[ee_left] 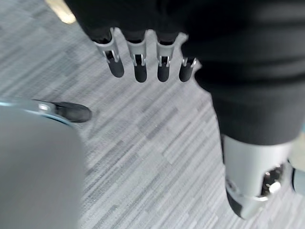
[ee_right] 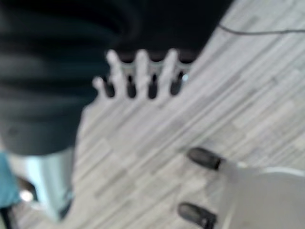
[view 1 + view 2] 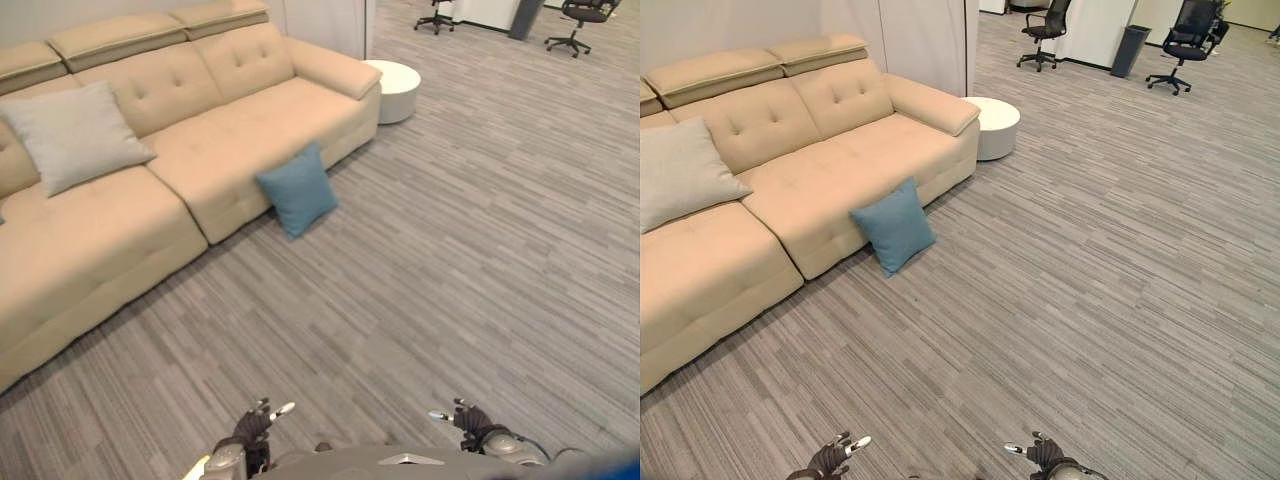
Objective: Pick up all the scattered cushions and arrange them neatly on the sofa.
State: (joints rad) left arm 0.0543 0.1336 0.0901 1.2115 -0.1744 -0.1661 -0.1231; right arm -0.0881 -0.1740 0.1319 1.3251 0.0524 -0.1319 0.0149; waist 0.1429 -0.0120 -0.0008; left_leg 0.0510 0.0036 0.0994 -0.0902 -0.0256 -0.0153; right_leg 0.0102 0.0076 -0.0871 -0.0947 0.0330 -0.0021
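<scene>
Grey cushion (image 3: 75, 135) on beige sofa (image 3: 250, 120), blue cushion (image 3: 297, 189) on floor against its front, left hand (image 1: 143, 62) and right hand (image 2: 138, 78) well apart from it, fingers straight, spread, empty

left hand (image 1: 143, 67): silver fingers, dark tips, black ribbed cover | right hand (image 2: 138, 78): pale silver fingers, dark ribbed cover | wrists: silver-grey

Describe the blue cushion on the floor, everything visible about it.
The blue cushion is square, plump and of soft teal-blue fabric, plain, with pointed corners. It stands tilted on one corner on the grey striped carpet, leaning back against the front of the beige sofa below its right seat. Nothing else touches it; both hands are far from it, low near the robot.
</scene>
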